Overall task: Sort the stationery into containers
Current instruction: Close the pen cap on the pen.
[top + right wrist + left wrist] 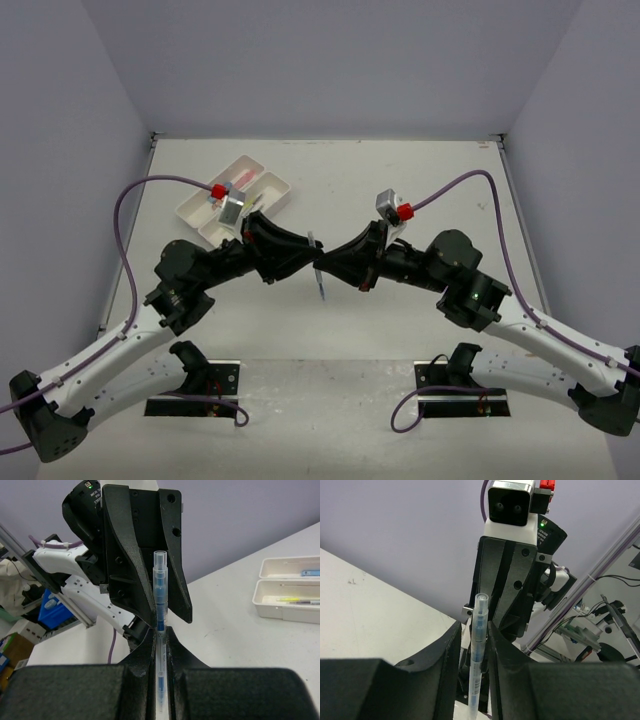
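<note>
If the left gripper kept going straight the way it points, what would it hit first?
Probably the right gripper, which faces it tip to tip and very close. The pen that the right gripper holds stands between the fingers of the left gripper, so the pen may rub first.

Both arms folded inward, grippers tip to tip, left gripper (474, 642) slightly parted, right gripper (160, 647) clamping a pen (160, 592).

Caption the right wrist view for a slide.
Right gripper shut on a blue-grey pen, its upper end between the fingers of the left gripper; two white trays beyond.
</note>
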Robot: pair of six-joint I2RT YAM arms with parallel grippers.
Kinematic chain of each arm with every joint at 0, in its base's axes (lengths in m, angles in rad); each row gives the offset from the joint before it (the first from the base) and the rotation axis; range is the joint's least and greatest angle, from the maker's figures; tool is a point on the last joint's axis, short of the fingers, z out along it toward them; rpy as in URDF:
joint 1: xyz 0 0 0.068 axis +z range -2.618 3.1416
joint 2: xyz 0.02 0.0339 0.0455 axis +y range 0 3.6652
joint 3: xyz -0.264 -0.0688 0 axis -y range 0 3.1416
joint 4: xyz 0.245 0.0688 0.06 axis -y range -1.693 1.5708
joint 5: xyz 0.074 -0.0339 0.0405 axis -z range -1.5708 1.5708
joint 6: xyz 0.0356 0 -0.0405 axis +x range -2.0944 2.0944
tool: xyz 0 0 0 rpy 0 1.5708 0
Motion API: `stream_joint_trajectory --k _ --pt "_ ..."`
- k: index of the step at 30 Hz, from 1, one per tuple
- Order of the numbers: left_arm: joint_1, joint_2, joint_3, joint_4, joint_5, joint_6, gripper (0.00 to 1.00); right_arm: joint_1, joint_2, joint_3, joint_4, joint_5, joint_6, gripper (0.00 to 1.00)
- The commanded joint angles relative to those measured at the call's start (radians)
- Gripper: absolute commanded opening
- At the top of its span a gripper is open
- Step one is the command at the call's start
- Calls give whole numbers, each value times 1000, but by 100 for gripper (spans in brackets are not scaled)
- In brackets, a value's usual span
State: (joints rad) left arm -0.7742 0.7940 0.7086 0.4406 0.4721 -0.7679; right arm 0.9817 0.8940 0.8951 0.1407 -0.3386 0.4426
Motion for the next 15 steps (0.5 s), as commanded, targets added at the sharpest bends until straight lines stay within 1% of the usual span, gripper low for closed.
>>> stream_joint_trajectory --k 1,3,4,6,7,8,9,10,15 --pt "3 -22 9 24 24 -1 31 6 -3 35 70 4 7 0" --pt "4 -28 15 23 29 2 31 6 1 40 67 -3 5 0" --pt "4 -33 14 25 31 6 29 6 4 42 68 -6 7 0" --pt "4 -38 15 24 30 12 16 6 8 44 68 -12 9 0" --pt "4 -38 18 21 31 15 8 6 11 45 69 -14 10 0" --pt "4 -38 20 21 36 19 8 6 11 45 71 -14 10 0" --pt "4 -33 22 21 43 22 2 6 16 50 72 -19 11 0" --pt "3 -32 23 25 51 22 0 6 19 52 73 -20 13 0" --pt "1 -36 11 61 77 24 0 6 30 68 73 -19 19 0"
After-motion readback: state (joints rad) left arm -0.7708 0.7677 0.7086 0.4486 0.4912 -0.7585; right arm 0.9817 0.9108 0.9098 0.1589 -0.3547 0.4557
